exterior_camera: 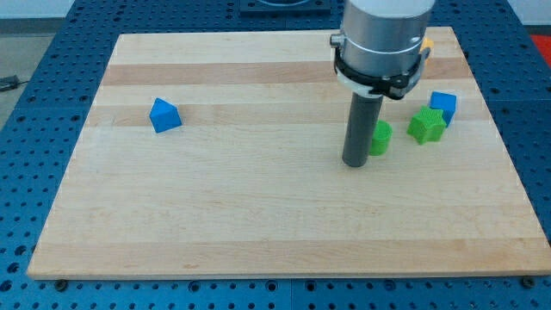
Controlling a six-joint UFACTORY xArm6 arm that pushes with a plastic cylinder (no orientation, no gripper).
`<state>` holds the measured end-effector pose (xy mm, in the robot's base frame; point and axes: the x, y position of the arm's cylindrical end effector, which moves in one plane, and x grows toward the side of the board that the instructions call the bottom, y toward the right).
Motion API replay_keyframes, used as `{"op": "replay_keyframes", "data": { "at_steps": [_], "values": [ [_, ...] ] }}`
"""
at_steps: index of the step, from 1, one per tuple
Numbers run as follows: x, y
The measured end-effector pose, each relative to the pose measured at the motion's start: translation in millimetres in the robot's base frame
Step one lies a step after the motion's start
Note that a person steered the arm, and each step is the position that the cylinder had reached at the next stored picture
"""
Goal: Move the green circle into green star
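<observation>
Toward the view's right half of the wooden bench (258,215), the arm's dark rod stands upright with its tip (355,163) on the wood. No claw is fitted, so there is nothing to report as apart or together; only the rod does the work.

Green circle (380,137): sits just at the right of the rod, touching it or nearly so, partly hidden behind it. Green star (426,126): further to the view's right, near the circle but with a visible gap of bare wood between them. Blue cube (444,104): touching or almost touching the star on its upper right. Blue triangle-like block (164,114): far off on the view's left, not involved.

Progress, as judged: the tip is placed on the circle's left side, in line for a rightward push. The circle has not yet met the star. Remaining: close the gap until the two greens touch.
</observation>
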<state>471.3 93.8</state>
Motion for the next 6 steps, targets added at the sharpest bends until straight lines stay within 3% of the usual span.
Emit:
{"op": "replay_keyframes", "data": {
  "at_steps": [2,6],
  "values": [
    [-31.8,13.0],
    [-55.8,46.7]
  ]
}}
